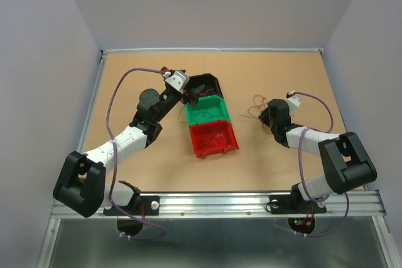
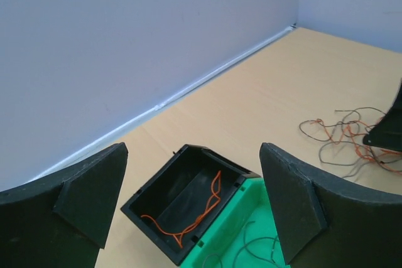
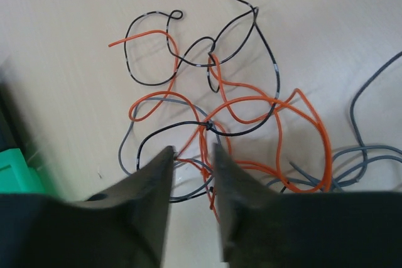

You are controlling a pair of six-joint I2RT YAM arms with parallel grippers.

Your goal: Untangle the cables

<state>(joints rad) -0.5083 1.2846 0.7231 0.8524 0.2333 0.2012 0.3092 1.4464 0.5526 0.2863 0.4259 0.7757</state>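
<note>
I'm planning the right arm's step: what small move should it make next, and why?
Probably close the right hand on the orange strand running between its fingers, which stand slightly apart over the tangled cables. The left hand hangs open above the black bin, which already holds one orange wire.

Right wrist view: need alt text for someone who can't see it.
A loose tangle of thin orange, black and grey cables lies on a tan table, the right tool at its near edge with its two dark fingers nearly together. Whether they pinch a wire cannot be told; a green bin corner shows at left.
</note>
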